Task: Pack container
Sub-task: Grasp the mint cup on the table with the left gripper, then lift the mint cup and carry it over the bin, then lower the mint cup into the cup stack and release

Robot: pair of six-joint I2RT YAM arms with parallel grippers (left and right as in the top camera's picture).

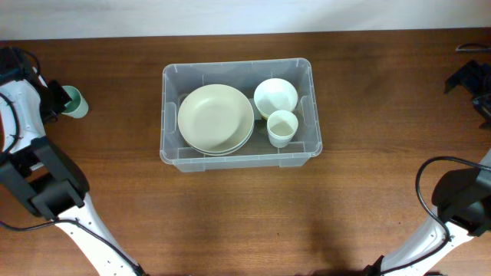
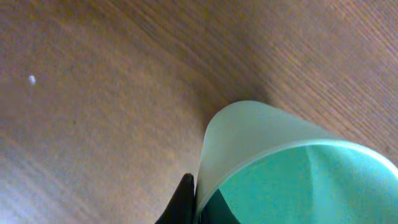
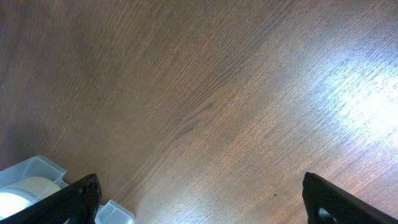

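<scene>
Green cup at the frame's left edge sits clamped in the left hand; right hand spread apart over bare tabletop.

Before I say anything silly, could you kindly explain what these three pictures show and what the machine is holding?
These are two robot arms at a wooden table. One picture looks down from above; the other two come from small cameras on each wrist. In the middle stands the container, a clear plastic bin already holding pale plates, a white bowl and a small cup. At the far left, the left gripper has shut on the rim of a green cup, which is outside the bin. The right gripper is open above bare table, holding nothing.
</scene>
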